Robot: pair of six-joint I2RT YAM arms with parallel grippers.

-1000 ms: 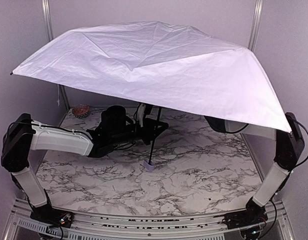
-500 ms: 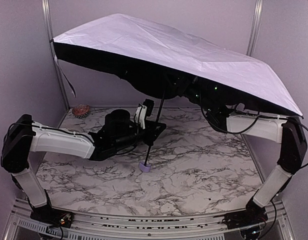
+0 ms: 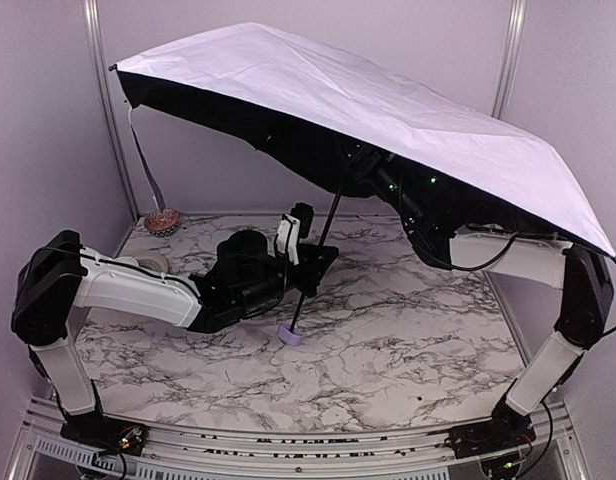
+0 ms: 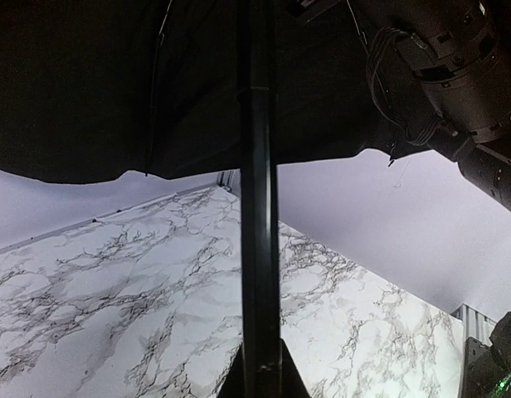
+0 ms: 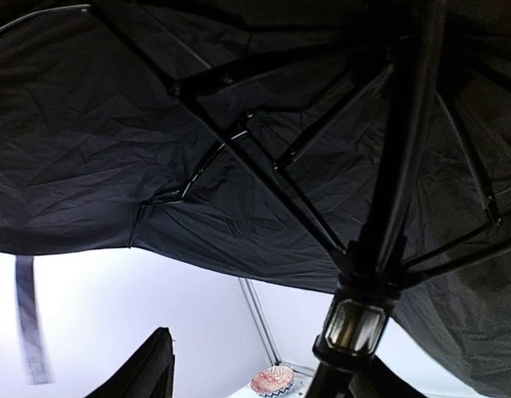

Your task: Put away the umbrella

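Note:
The umbrella (image 3: 368,95) stands open, its lavender canopy tilted with the left edge high and the black lining showing. Its thin black shaft (image 3: 320,240) slants down to the lavender handle (image 3: 290,335), which hangs above the marble table (image 3: 418,340). My left gripper (image 3: 310,264) is shut on the shaft (image 4: 260,249) above the handle. My right gripper (image 5: 255,377) is up under the canopy (image 5: 156,149) with its jaws open. The metal runner (image 5: 352,323) sits just in front of its right finger, and the left finger (image 5: 143,369) stands well apart.
A small red patterned bowl (image 3: 163,220) sits at the back left corner of the table. The umbrella's strap (image 3: 146,165) hangs from the canopy's left edge. Aluminium posts (image 3: 100,110) and walls close in the sides and the back.
The canopy has swung up from drooping over both arms, its left edge now high. My right gripper has opened under it. The left gripper, still on the shaft, shifted slightly right.

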